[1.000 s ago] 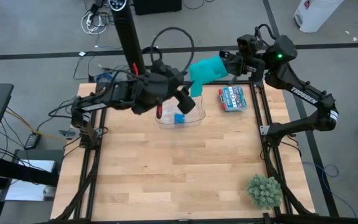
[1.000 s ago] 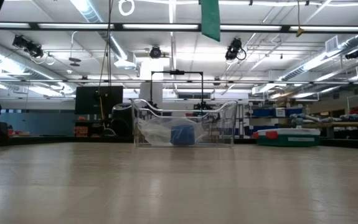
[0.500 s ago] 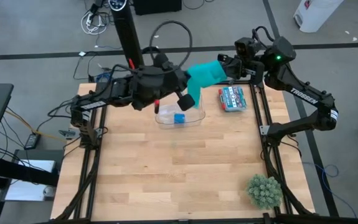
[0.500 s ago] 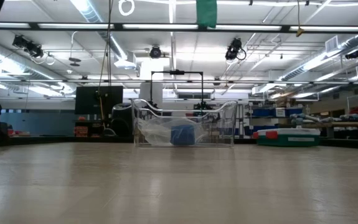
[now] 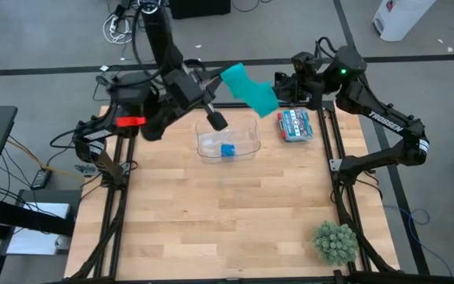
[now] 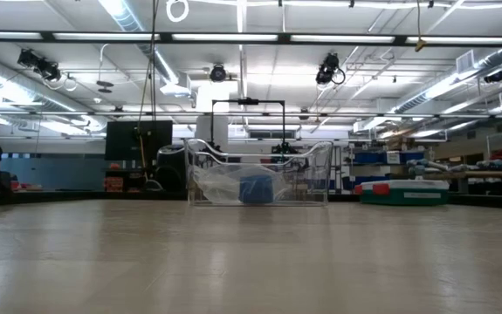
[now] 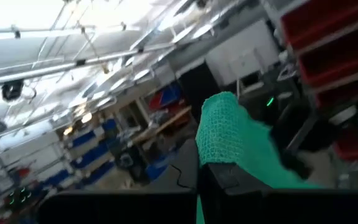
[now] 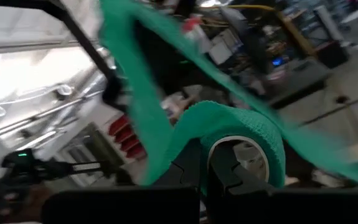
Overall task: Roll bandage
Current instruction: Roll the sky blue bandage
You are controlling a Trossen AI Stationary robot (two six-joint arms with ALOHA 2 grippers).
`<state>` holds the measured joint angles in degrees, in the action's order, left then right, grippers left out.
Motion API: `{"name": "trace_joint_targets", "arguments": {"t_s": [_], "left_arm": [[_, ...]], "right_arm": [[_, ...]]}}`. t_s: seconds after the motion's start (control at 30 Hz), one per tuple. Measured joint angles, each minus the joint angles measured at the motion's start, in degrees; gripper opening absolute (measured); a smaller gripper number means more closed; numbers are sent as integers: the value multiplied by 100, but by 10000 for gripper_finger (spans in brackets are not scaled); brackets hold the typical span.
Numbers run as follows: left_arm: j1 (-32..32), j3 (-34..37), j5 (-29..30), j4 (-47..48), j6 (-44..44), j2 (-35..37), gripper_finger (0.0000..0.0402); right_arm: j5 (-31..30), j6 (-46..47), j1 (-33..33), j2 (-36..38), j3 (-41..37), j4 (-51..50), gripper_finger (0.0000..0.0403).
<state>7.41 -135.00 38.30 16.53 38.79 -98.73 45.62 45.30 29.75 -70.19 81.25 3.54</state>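
Bandage (image 5: 249,86): teal strip strung between 2 grippers, long axis left-right, above the table's far edge.
Left gripper (image 5: 223,73): pinched on its free end.
Right gripper (image 5: 277,87): clamped on the coil end, apparently.

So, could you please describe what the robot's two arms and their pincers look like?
Both arms are dark, nearly black, and jointed, with black cables looping along them. The left arm carries a red-orange patch. The right arm has white TROSSEN lettering on one link and a small green light near the wrist. The left pincer and right pincer have dark, blocky fingers.
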Motion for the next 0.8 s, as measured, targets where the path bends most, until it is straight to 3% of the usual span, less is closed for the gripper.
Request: {"name": "trace_joint_targets", "arguments": {"t_s": [0.37, 0.8], "left_arm": [[663, 0, -238, 31, 7, 66, 3], [1012, 0, -225, 143, 6, 63, 4]], "right_arm": [[-124, -1269, 914, 0, 0, -971, 0], [169, -1579, 1814, -4, 0, -1140, 0]]}}
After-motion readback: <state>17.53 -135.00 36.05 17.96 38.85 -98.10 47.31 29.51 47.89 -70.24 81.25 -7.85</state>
